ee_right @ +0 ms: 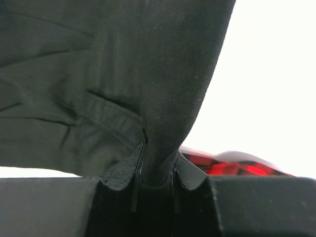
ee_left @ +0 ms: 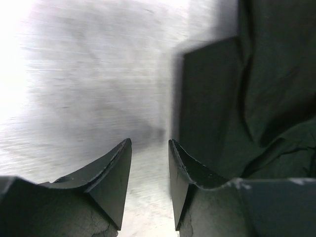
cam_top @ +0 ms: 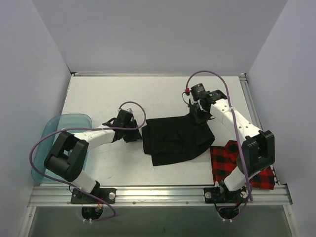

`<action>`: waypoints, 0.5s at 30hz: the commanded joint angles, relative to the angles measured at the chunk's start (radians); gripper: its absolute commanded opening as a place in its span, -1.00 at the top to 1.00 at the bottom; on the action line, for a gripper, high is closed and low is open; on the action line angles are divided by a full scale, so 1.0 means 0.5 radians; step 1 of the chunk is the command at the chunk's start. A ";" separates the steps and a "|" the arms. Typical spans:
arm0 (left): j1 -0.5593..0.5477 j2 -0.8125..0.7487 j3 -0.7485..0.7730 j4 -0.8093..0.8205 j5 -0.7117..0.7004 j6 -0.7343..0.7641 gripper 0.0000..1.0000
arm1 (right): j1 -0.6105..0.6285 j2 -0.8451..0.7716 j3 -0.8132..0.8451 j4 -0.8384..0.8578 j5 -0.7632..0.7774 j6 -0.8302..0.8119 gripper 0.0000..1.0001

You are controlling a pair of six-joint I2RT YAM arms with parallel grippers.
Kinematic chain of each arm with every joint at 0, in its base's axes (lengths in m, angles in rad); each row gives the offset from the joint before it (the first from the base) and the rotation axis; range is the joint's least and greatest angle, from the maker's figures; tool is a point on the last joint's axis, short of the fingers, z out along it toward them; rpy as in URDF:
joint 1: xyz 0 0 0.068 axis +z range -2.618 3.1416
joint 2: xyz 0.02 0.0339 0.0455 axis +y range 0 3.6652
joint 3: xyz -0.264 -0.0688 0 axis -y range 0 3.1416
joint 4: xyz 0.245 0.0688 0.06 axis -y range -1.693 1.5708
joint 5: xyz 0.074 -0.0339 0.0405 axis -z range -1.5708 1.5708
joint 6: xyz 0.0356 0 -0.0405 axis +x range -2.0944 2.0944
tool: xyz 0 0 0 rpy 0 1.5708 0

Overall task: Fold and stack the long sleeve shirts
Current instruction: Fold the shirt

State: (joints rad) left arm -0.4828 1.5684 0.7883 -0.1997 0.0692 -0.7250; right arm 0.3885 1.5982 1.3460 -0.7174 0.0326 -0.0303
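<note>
**A:** Top external view first: what are the surface and the room like?

**B:** There is a pale table (cam_top: 148,94) with plain walls (cam_top: 158,34) on three sides. A metal rail (cam_top: 158,193) runs along the near edge, where both arms are bolted.

**A:** Anything else around?

**B:** A translucent teal tub (cam_top: 52,133) sits at the table's left edge. A purple cable (cam_top: 217,79) loops off each arm.

**A:** And the shirts?

**B:** The black shirt (cam_top: 175,140) lies crumpled mid-table. The red-and-black checked shirt (cam_top: 223,160) lies near right, partly hidden by the right arm.

**A:** And the fingers?

**B:** The right gripper (ee_right: 158,165) is clamped on a fold at the black shirt's far right corner. The left gripper (ee_left: 149,140) is just beside the shirt's left edge, with its fingers narrowly apart and bare table between them.

**A:** What are the counts?

**B:** Two arms, two shirts, one tub.
</note>
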 commanded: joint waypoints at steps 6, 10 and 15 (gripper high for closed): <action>-0.182 0.035 -0.089 0.366 0.086 -0.222 0.12 | 0.250 0.108 0.182 -0.259 0.646 -0.062 1.00; -0.185 0.078 -0.138 0.369 0.061 -0.265 0.19 | 0.385 0.175 0.253 -0.320 0.845 -0.047 1.00; -0.197 0.036 -0.236 0.513 0.098 -0.326 0.23 | 0.560 0.236 0.299 -0.375 0.990 -0.025 1.00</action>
State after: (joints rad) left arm -0.5747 1.5852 0.7097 0.0093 0.1143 -0.8585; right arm 0.6315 1.7073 1.4532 -0.8249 0.4030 -0.0467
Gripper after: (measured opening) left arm 0.390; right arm 0.132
